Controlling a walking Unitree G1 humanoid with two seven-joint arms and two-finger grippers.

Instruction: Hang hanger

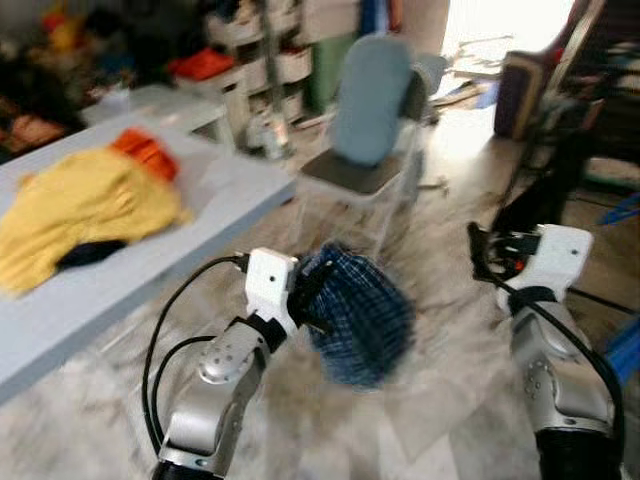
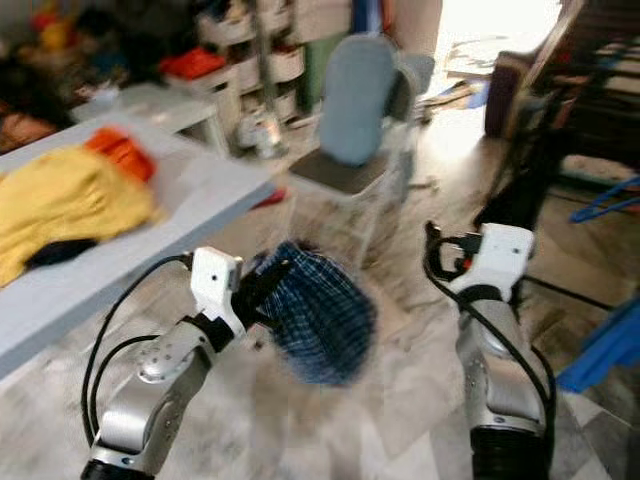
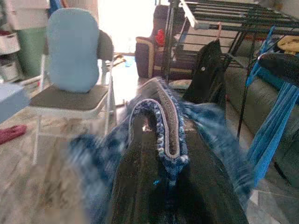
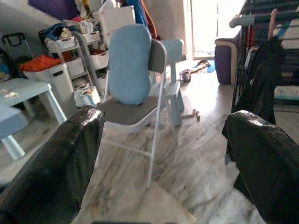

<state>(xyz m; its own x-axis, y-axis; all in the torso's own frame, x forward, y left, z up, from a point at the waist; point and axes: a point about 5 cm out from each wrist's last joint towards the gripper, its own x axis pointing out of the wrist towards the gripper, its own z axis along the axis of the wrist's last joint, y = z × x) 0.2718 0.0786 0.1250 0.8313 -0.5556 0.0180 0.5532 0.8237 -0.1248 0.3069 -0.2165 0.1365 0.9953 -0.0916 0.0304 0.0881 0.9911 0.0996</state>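
My left gripper (image 1: 312, 292) is shut on a blue checked garment (image 1: 360, 315), which hangs bunched and blurred over the floor in front of me. In the left wrist view the garment's collar (image 3: 167, 122) lies along the black fingers (image 3: 140, 196). My right gripper (image 1: 488, 252) is raised at the right, open, with nothing between its fingers (image 4: 51, 172). A dark metal drying rack (image 3: 224, 16) stands ahead to the right, and a black garment (image 3: 205, 74) hangs from it.
A folding chair (image 1: 368, 110) with a light blue cushion stands straight ahead. At my left is a pale table (image 1: 160, 250) carrying a yellow cloth (image 1: 80, 205) and an orange one (image 1: 145, 150). Shelves with bins (image 1: 255, 50) line the back wall. The floor is marble tile (image 1: 440, 390).
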